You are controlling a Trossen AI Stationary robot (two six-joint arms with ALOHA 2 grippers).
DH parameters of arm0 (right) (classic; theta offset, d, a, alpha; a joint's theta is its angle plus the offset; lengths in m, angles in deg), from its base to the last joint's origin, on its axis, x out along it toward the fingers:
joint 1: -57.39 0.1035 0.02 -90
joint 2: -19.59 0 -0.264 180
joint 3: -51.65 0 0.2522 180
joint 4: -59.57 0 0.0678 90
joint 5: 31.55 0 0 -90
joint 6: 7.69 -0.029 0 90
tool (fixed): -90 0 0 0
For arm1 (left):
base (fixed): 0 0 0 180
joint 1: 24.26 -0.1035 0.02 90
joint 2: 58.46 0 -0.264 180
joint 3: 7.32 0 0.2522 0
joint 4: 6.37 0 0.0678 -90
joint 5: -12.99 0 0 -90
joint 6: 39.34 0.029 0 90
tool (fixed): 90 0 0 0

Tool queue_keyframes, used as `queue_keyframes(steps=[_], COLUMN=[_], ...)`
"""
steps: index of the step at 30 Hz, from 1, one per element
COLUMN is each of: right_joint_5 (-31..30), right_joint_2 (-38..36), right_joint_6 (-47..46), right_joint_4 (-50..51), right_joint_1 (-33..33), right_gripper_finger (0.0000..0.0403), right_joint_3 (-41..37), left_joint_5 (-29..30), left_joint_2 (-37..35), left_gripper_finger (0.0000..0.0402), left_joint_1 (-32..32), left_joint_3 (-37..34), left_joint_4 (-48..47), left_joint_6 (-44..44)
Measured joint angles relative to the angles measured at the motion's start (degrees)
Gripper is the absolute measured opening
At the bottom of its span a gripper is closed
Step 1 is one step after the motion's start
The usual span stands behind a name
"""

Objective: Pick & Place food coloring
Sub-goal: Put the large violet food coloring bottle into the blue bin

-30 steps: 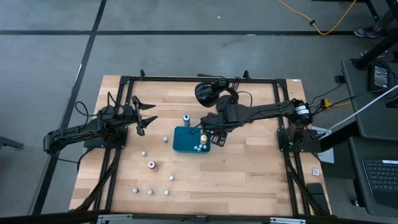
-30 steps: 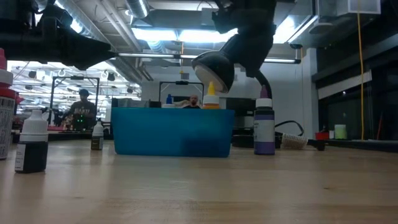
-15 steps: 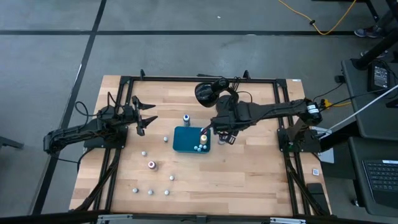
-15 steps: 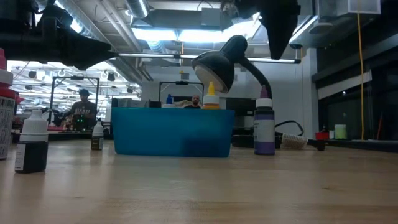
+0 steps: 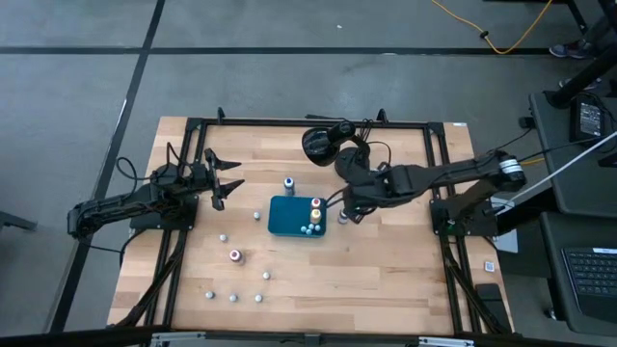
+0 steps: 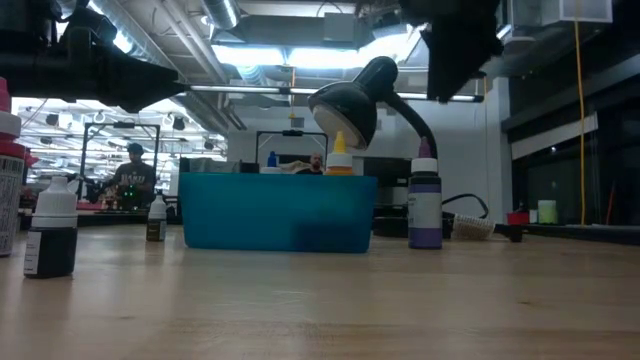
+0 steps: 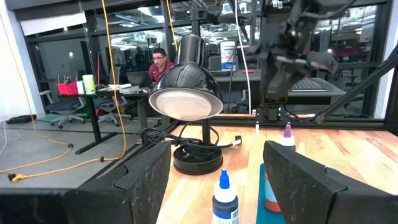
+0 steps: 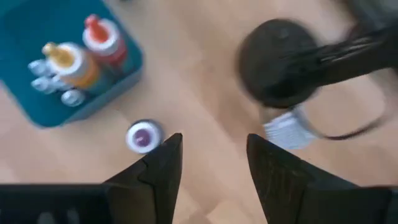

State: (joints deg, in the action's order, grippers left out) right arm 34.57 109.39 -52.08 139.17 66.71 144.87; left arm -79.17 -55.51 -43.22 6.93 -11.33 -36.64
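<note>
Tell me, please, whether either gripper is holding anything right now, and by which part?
Nothing is held. The right gripper hangs open and empty above the purple-topped bottle beside the teal tray; the left gripper waits open at the table's left.

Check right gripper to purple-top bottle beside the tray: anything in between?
Nothing visible. The right gripper is open above the purple-top bottle, which stands alone on bare wood just outside the teal tray; the black lamp sits off to the other side.

One camera is looking straight down; another is peering level across the light wooden desk (image 6: pixel 320 300); both are sharing the teal rectangular tray (image 5: pixel 286 218), near six o'clock of the black desk lamp (image 5: pixel 318 143).
</note>
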Motion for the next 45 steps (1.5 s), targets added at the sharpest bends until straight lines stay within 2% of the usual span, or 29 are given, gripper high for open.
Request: queue_keyframes(steps=[4,7,17,24,27,37,45], right_joint_5=[7.40,11.51,16.33,15.95,14.37,14.53,14.94], right_joint_2=[-3.14,-3.67,-3.61,-3.76,-3.71,-3.43,-3.44], right_joint_6=[3.13,6.85,12.63,16.82,17.95,18.68,29.70], right_joint_4=[-10.04,-16.14,-25.64,-34.35,-34.41,-33.01,-33.30], right_joint_1=[-0.25,-0.64,-0.63,-0.61,-0.59,-0.66,-0.74], right_gripper_finger=[0.0180,0.0180,0.0180,0.0180,0.0180,0.0180,0.0181], right_joint_3=[-8.10,-11.10,-17.31,-23.22,-23.63,-23.89,-23.89], left_joint_5=[0.00,0.00,0.00,0.00,0.02,0.00,0.00], left_joint_2=[-0.01,-0.01,-0.01,-0.01,-0.01,-0.01,-0.01], left_gripper_finger=[0.0251,0.0251,0.0251,0.0251,0.0251,0.0251,0.0251], left_joint_1=[0.00,0.00,0.00,0.00,0.00,0.00,0.00], left_joint_3=[-0.02,0.01,0.00,0.00,-0.02,0.00,-0.02], left_joint_4=[0.01,0.00,0.00,0.00,0.00,0.00,0.00], left_joint_6=[0.00,0.00,0.00,-0.01,0.00,0.00,-0.02])
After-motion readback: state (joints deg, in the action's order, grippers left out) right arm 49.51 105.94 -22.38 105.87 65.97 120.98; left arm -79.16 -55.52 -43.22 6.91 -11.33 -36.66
